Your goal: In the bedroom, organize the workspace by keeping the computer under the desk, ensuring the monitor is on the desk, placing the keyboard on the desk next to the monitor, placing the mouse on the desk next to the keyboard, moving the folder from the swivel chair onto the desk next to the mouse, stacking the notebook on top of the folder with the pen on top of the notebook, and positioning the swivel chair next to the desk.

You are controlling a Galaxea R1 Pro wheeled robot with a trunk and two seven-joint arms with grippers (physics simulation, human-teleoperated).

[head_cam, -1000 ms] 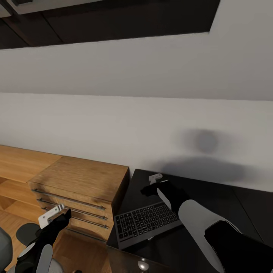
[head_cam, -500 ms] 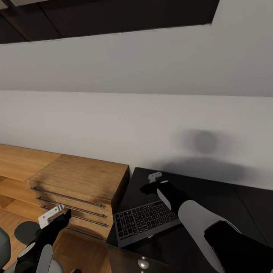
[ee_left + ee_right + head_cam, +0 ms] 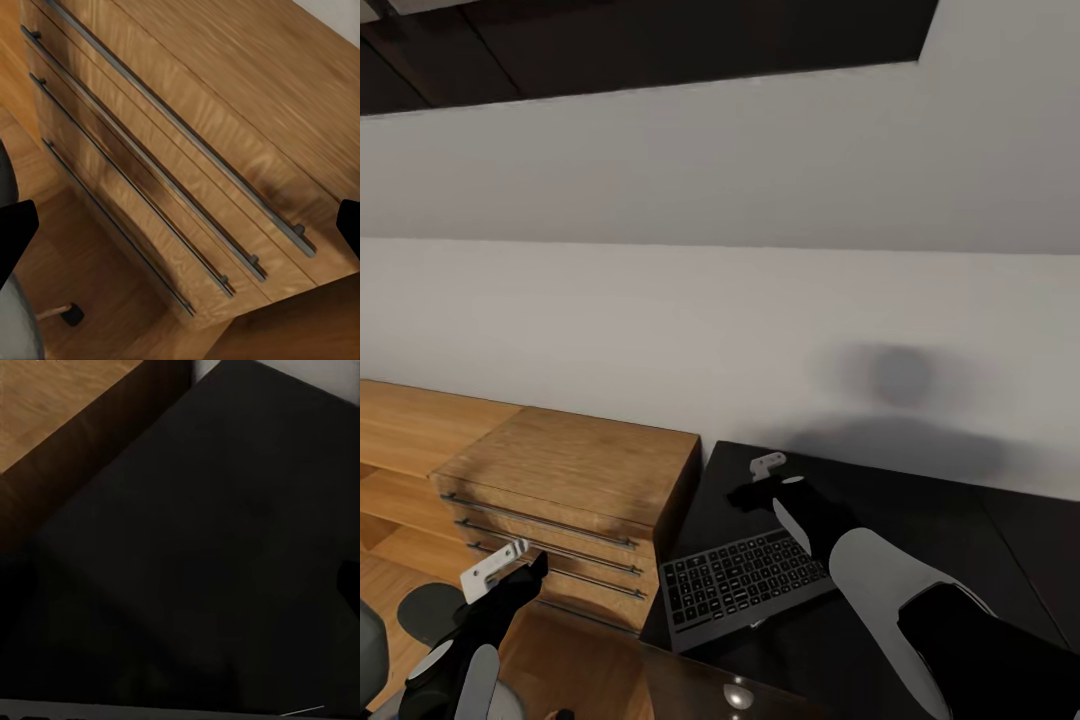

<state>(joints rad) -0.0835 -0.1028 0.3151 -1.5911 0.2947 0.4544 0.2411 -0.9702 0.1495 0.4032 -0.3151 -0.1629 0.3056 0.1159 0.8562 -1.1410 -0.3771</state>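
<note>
While the right arm reaches out over the black table (image 3: 920, 500), the keyboard (image 3: 745, 588) lies flat on that surface at its left end, its near corner hanging close to the front edge and its long axis running slantwise, rising toward the right and away from the robot. The right end effector (image 3: 765, 478) hovers just beyond the keyboard's far long edge, so the keyboard sits on the robot's side of it, partly tucked under the forearm. It has hold of nothing that I can see, and its dark fingers merge with the dark tabletop, so how far apart they stand I cannot tell. The right wrist view gives little more than black table (image 3: 225, 510) and a pale sliver along one border, likely the keyboard's edge. This arm is clearly the nearer one for any nudge or regrasp of the keyboard. The left end effector (image 3: 510, 570) hangs lower down in front of the wooden chest (image 3: 570, 470) with bar handles; in its wrist view its fingertips (image 3: 15, 236) stand wide apart at opposite borders with only the chest (image 3: 225, 112) between them, so it is spread and empty. A grey rounded shape at the lower left corner of the head view may be the swivel chair (image 3: 370, 640), cut off by the border
</note>
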